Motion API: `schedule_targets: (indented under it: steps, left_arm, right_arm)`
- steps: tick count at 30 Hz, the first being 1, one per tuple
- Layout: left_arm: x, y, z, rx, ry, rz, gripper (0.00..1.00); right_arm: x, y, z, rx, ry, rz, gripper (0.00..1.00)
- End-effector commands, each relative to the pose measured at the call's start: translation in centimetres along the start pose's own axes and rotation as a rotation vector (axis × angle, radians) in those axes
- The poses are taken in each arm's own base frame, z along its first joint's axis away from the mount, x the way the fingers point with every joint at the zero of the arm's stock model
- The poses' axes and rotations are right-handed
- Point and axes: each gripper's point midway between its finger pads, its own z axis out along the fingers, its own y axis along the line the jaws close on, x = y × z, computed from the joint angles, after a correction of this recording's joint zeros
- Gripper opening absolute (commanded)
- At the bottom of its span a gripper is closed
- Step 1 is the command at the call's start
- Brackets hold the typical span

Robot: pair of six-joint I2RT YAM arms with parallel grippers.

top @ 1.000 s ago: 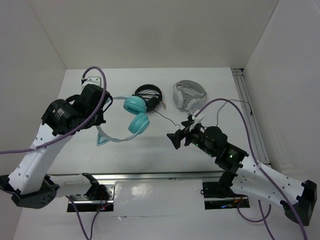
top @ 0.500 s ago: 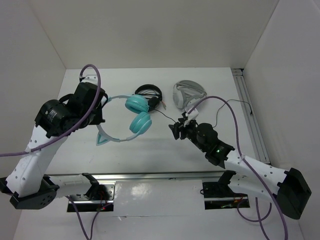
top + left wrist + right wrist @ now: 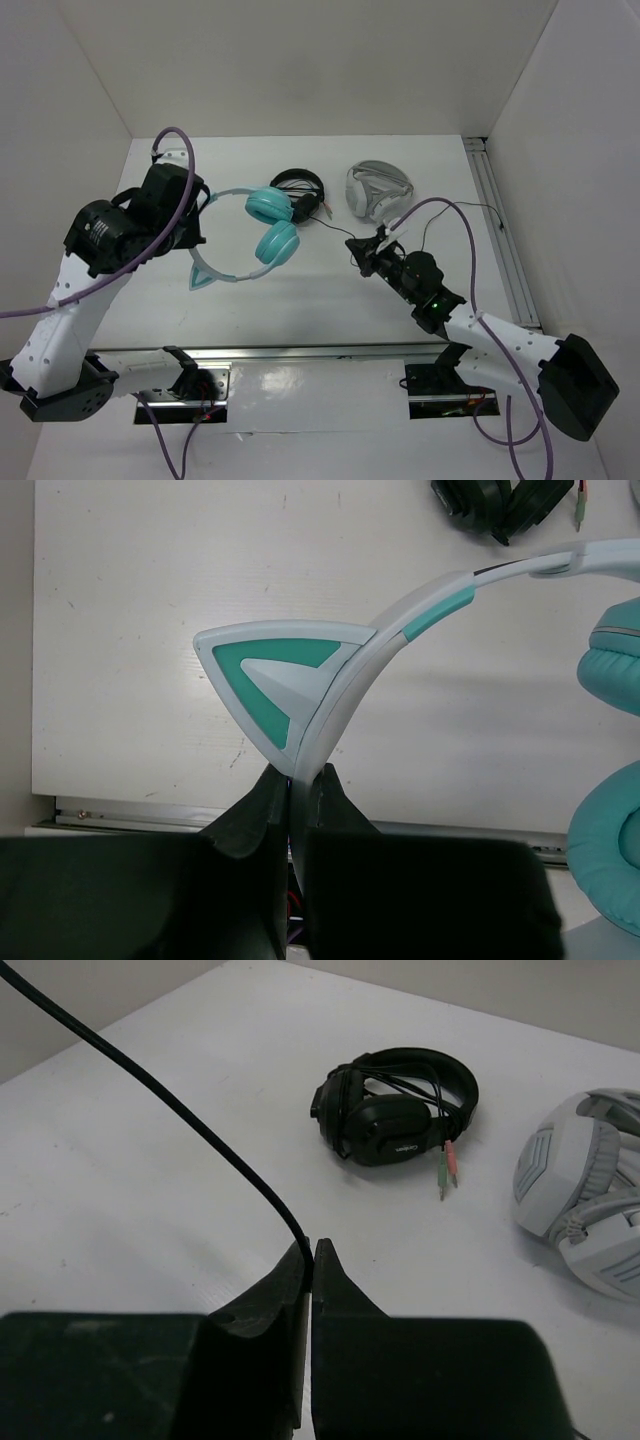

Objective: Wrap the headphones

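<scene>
The teal headphones (image 3: 272, 226) hang from my left gripper (image 3: 197, 240), which is shut on their pale headband (image 3: 345, 665) just below a cat ear (image 3: 270, 675). Both teal ear cups (image 3: 610, 820) dangle at the right of the left wrist view. Their thin black cable (image 3: 330, 228) runs right from the cups to my right gripper (image 3: 356, 248). In the right wrist view that gripper (image 3: 308, 1250) is shut on the cable (image 3: 180, 1110), which rises from between the tips toward the upper left.
Black headphones (image 3: 297, 185) with pink and green plugs (image 3: 445, 1165) lie at the back centre. White-grey headphones (image 3: 375, 190) lie to their right. An aluminium rail (image 3: 500, 230) lines the table's right edge.
My right gripper has moved forward to the black cable and closed on it. The left arm has lifted the teal headphones slightly, still clamping the headband.
</scene>
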Motion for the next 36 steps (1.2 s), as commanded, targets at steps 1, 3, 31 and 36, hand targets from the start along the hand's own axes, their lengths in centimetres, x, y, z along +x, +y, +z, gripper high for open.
schedule_targets:
  steps: [1,3,31,36]
  left_arm:
    - [-2.1,-0.2,-1.6,0.062,-0.092,-0.068,0.00]
    - [-2.1,-0.2,-1.6,0.062,-0.092,-0.068,0.00]
    - [10.6,-15.3,9.5,0.162,0.061,0.653,0.00]
    - [11.8,-17.3,4.5,0.540,0.036,0.670,0.00]
  right_arm:
    - [-1.6,0.1,0.8,-0.011,-0.074,0.016,0.00]
    - [-1.8,-0.2,1.2,-0.002,-0.077,0.015,0.00]
    - [-3.4,5.5,-4.0,0.082,0.140,-0.232,0.00]
    - [-3.2,7.3,-4.3,0.007,0.142,-0.253,0.00]
